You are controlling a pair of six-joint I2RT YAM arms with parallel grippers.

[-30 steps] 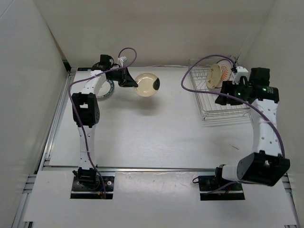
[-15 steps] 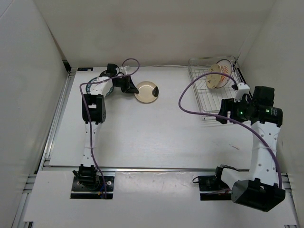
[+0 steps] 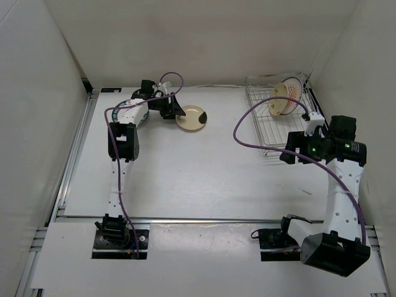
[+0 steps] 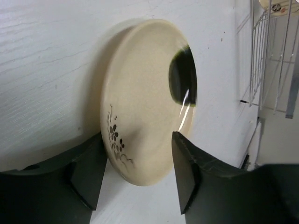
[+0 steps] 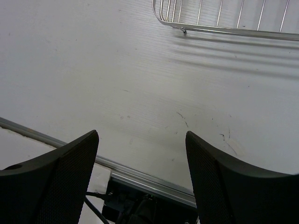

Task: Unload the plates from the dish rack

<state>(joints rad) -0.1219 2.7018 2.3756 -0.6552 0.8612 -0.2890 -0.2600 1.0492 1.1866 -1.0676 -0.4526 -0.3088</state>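
my left hand (image 4: 138,140) is released: the fingers stand wide apart on either side of the near rim of the tan plate (image 4: 145,93), gripping nothing. that plate, with a dark patch and a small flower sprig on its face, lies on the bench (image 3: 204,173) at the back, near the middle, well apart from the dish rack (image 3: 278,133). my right hand (image 5: 141,135) is spread open too, with nothing between the fingers, hovering over bare bench just beside the near edge of the rack.

the sunburst plate (image 3: 286,99) leans on edge among the prongs at the rack's far end. i judge it glazed ceramic: stiff, light enough for one hand, slick on both faces and quick to chip if it knocks the wire. i would take it by the upper rim, one finger on each face, and lift straight up until it clears the prongs before swinging it away. a pinch too shallow on that smooth lip could let it slide out.

counting: one rack and two hands. i count at least four plates: the tan one on the bench, the sunburst one and a cream one in the rack, and what looks like a sliver of the lettered plate (image 3: 126,103), mostly hidden under my left arm at the far left corner. so at least two plates are left to unload.
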